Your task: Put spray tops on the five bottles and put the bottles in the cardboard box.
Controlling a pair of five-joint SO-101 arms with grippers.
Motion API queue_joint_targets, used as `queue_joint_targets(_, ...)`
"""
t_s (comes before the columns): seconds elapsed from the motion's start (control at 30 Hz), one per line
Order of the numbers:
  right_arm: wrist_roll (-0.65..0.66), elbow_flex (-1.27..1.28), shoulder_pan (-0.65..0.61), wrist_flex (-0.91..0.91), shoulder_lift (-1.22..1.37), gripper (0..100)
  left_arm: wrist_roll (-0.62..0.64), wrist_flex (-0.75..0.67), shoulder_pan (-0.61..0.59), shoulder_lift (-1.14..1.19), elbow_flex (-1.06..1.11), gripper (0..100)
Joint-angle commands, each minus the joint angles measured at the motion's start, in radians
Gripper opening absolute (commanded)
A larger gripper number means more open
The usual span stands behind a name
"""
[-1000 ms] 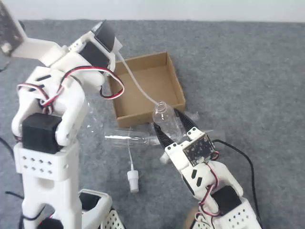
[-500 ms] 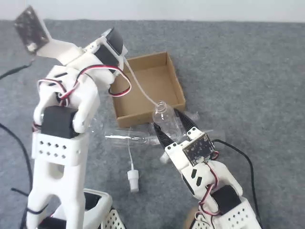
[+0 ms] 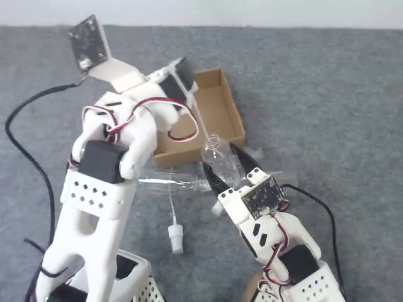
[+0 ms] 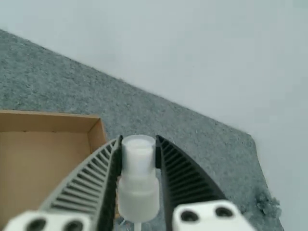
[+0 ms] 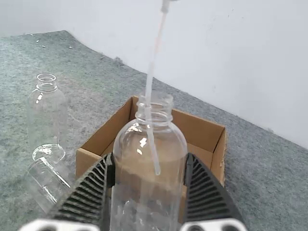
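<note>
— High view?
— My right gripper (image 3: 218,156) clasps the upright bottle (image 3: 215,146), at five o'clock of the cardboard box (image 3: 238,119).
— Left wrist?
— My left gripper (image 4: 137,141) is clamped on the spray top (image 4: 139,185).
— Right wrist?
— The dip tube (image 5: 153,96) is inside the neck. I'd say a tilted descent could bend it or jam the cap.

Tube (image 5: 155,57) of spray top (image 4: 138,168) inside bottle (image 5: 130,163), cardboard box (image 3: 217,113) behind, loose spray top (image 3: 175,238) in front.
</note>
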Motion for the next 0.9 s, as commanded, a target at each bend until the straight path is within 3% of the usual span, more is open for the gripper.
queue_joint_targets(0.0, 0.021, -0.012, 0.013, -0.031, -0.016, 0.7, -0.005, -0.026, 0.032, -0.026, -0.008, 1)
queue_joint_targets(0.37, 0.021, -0.012, 0.018, -0.031, -0.016, 0.7, -0.011, -0.025, 0.146, -0.034, 0.145, 1)
queue_joint_targets(0.57, 0.02, -0.012, 0.018, -0.031, -0.016, 0.7, -0.011, -0.023, 0.15, -0.034, 0.16, 1)
queue_joint_targets(0.87, 0.012, -0.012, 0.016, -0.03, -0.016, 0.7, -0.014, 0.077, 0.176, -0.035, 0.151, 1)
